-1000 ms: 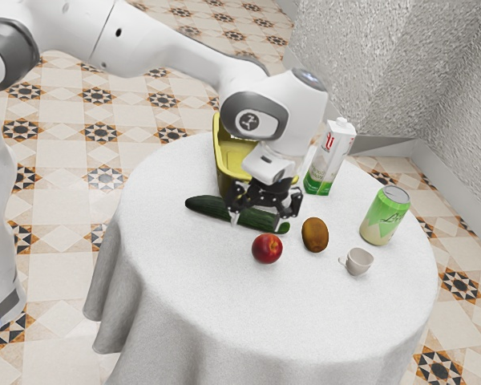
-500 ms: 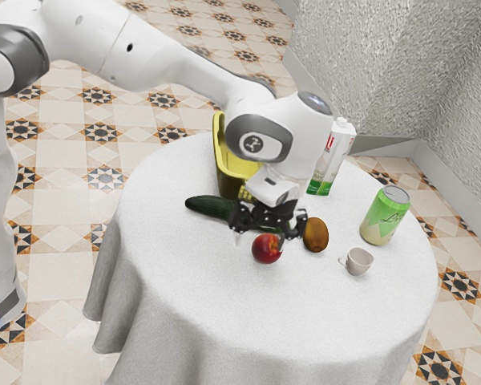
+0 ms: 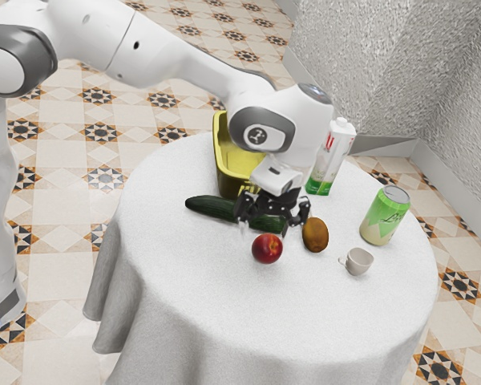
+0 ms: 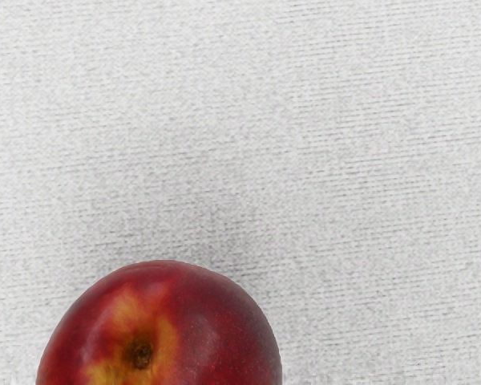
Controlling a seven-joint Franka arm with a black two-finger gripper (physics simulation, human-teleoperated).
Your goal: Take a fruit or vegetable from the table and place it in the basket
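The round, glossy red fruit (image 3: 267, 249) rests on the round worktop (image 3: 224, 297), which is draped in a matte white cloth that falls in soft folds, and it is outside the basket. Over it hangs the black two-finger gripper (image 3: 264, 237), its fingers spread well apart and holding nothing. The wrist view gives the fruit's skin up close: deep crimson with fine pale specks, and a yellow-orange flare around a rough brown stem hollow (image 4: 140, 353). That view also brings out the cloth's fine ribbed weave and a faint grey shadow beside the fruit. The exterior view sets out the surroundings. Behind the fruit lies a long, dark green cucumber (image 3: 208, 206) with smooth skin, reaching off toward the exterior view's left. Farther behind the fruit stands the deep, straight-walled yellow basket (image 3: 228, 181). To the exterior view's right of the fruit sits a brown, egg-shaped kiwi (image 3: 315, 235), then a small, smooth off-white cup (image 3: 359, 261) with a thin handle. Farther off on that side of the fruit is a green and cream metal can (image 3: 385, 216) with a silvery top; behind the fruit and toward the same side stands a tall white and green carton (image 3: 325, 172) with red print.
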